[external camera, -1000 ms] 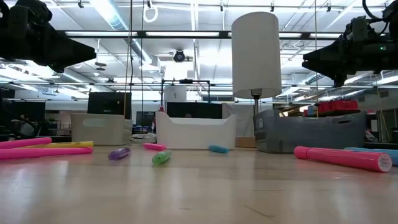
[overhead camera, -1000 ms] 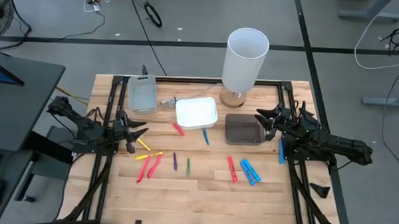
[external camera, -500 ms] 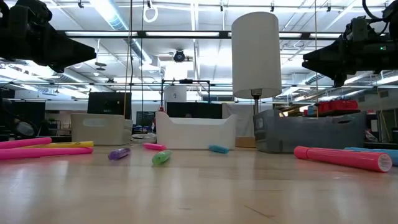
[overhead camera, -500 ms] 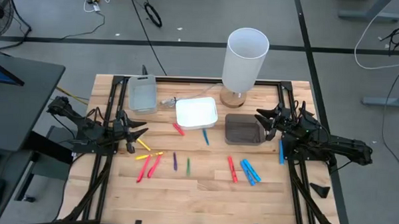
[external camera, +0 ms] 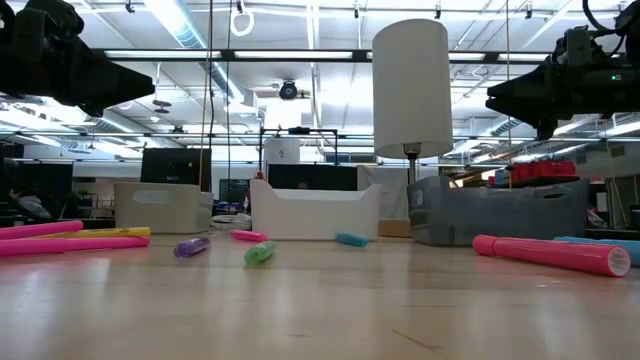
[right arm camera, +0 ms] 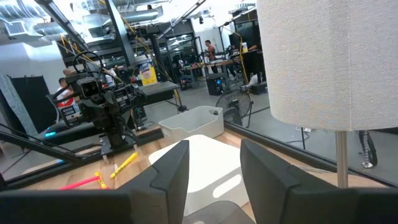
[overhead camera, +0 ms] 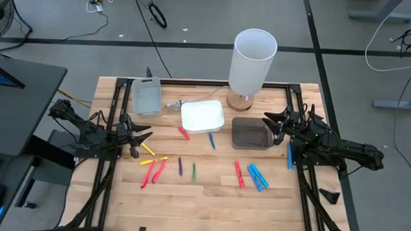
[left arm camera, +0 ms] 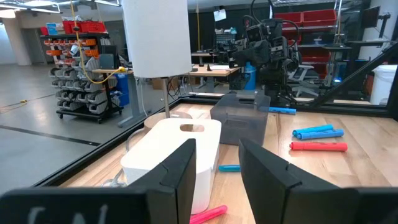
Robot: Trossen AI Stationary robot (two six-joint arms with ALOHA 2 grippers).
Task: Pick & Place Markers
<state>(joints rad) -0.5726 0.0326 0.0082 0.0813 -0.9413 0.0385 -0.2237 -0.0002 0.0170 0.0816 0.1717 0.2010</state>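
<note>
Bright, even light falls from ceiling strip lights (external camera: 180, 25) across the top of the low view. The white tray (overhead camera: 202, 117) near the high view's centre glares. Shadows are soft. The nearest tabletop (external camera: 320, 310) along the low view's bottom is blurred.

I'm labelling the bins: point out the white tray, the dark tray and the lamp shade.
white tray (overhead camera: 202, 116): high view, its inside floor.
dark tray (overhead camera: 249, 133): high view, its inside floor.
lamp shade (overhead camera: 253, 55): high view, its side wall.
</note>
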